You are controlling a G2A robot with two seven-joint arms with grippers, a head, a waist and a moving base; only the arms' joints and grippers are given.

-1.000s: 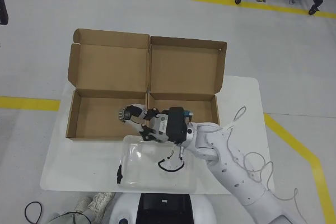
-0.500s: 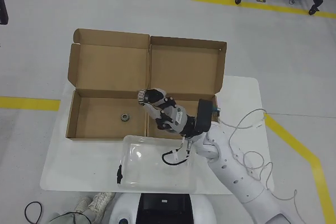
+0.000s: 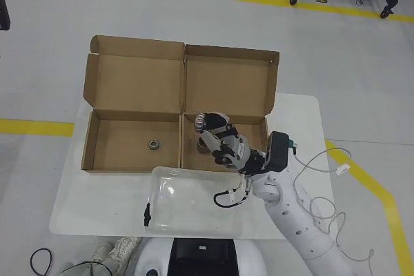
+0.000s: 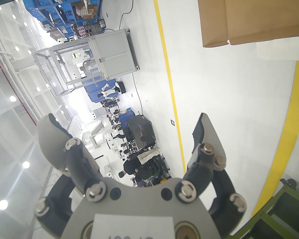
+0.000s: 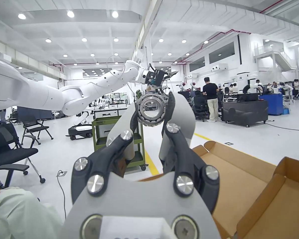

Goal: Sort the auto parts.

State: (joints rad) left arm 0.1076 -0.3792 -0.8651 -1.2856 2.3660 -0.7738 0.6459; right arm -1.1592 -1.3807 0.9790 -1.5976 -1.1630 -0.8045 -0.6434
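My right gripper (image 3: 207, 124) is shut on a steel roller bearing (image 3: 201, 121) and holds it above the right cardboard box (image 3: 262, 127), near the divide between the two boxes. In the right wrist view the bearing (image 5: 150, 113) sits upright between the gripper's (image 5: 152, 109) two fingertips. A smaller bearing (image 3: 153, 144) lies on the floor of the left cardboard box (image 3: 96, 148). My left gripper (image 4: 125, 123) is open with nothing in it and faces the floor beyond a box flap (image 4: 251, 8).
A clear plastic bin (image 3: 186, 207) stands at the table's front edge, with a black part (image 3: 146, 214) at its left rim. The right arm's black cable (image 3: 228, 199) hangs over it. Both box lids stand open at the back. A small brown item (image 3: 202, 145) lies in the right box.
My right gripper has carried the bearing to the right, from over the left box to over the right box. The small bearing in the left box has come into view.
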